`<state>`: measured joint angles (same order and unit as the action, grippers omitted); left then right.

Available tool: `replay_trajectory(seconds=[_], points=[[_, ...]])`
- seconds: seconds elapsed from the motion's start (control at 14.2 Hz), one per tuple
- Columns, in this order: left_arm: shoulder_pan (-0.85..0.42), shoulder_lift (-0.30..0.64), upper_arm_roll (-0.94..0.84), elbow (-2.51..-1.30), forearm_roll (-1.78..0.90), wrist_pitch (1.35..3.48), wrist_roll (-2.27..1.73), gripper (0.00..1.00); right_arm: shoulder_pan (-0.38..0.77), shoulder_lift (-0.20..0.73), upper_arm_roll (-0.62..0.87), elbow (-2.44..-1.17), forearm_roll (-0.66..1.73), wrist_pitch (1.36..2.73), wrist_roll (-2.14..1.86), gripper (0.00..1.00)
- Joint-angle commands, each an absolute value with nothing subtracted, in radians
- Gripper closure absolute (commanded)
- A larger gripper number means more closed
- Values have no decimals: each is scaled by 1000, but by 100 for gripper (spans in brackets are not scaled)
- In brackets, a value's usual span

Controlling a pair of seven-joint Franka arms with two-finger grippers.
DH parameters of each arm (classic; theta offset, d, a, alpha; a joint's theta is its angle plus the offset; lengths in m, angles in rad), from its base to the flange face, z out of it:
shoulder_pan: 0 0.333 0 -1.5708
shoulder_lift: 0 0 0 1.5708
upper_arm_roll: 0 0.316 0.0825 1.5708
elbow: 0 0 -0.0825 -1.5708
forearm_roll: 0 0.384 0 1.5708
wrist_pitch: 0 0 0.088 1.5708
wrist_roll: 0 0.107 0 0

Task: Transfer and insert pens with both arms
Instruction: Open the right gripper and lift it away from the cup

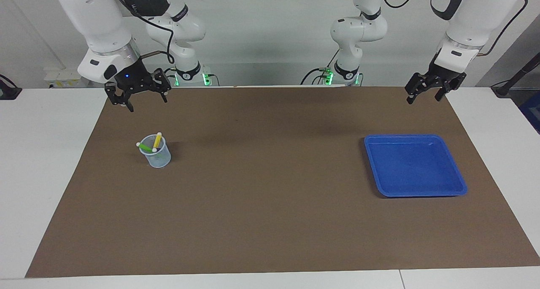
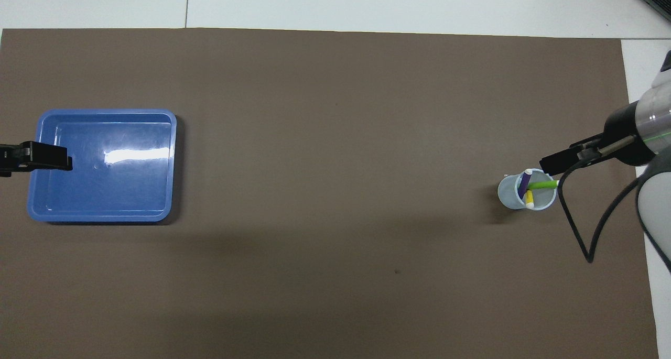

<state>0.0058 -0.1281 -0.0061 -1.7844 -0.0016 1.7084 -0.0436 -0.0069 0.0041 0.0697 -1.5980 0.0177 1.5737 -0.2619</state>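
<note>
Three pens stand in a clear cup (image 1: 156, 156) on the brown mat, toward the right arm's end. The green pen (image 1: 144, 147) and the yellow pen (image 1: 157, 140) lean out over its rim. From overhead the purple pen (image 2: 524, 182) shows in the cup (image 2: 511, 194) beside the green pen (image 2: 542, 183) and the yellow pen (image 2: 529, 197). My right gripper (image 1: 145, 102) hangs open and empty in the air, over the mat's edge by the robots, apart from the cup. Overhead, the right gripper (image 2: 553, 162) shows just off the cup's rim. My left gripper (image 1: 424, 99) waits open and empty above the mat's other corner.
A blue tray (image 1: 457, 183) with nothing in it lies on the mat toward the left arm's end. From overhead the left gripper (image 2: 50, 157) covers part of the tray (image 2: 105, 215). A black cable (image 2: 576, 228) loops down from the right arm beside the cup.
</note>
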Motion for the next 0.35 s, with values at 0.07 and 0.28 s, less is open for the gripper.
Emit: replay_trajectory(seconds=[0.07, 0.28], points=[[3, -132, -2, -1781, -17, 1694, -54, 0, -21, 15, 71, -1580, 12, 1555, -247, 0], [2, -132, -2, -1781, -17, 1690, -54, 0, -21, 15, 72, -1580, 12, 1555, -247, 0]])
